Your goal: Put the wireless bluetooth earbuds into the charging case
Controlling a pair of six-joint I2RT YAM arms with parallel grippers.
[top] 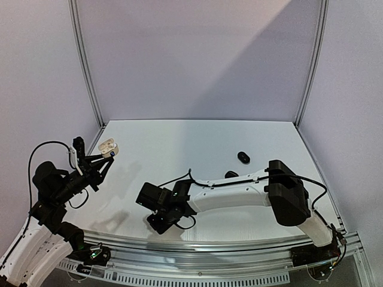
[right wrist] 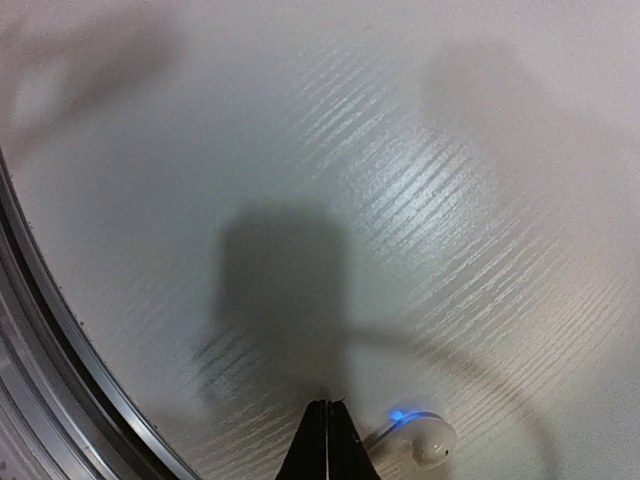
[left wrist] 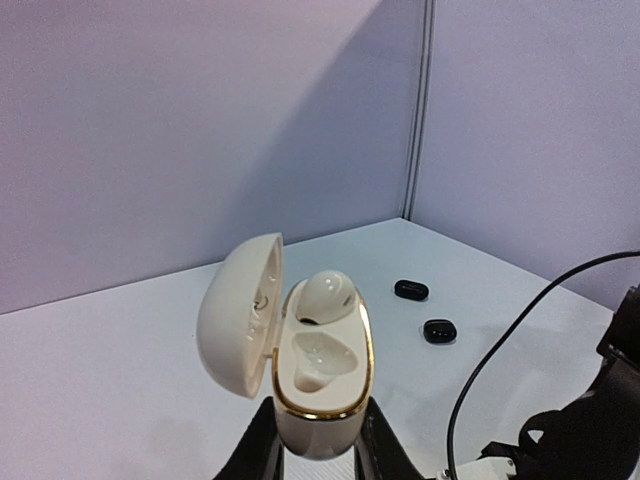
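Pickup: white bud (right wrist: 425, 440) lies on surface (right wrist: 400, 150) | right jaws pressed together, empty, just beside bud | left jaws pinch open case (left wrist: 315, 390), aloft, well apart from bud | advice: spread, straddle bud, close gently

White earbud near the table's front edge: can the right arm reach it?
Probably yes: the white earbud lies just beside the right claw, nothing between, though the jaws are shut.
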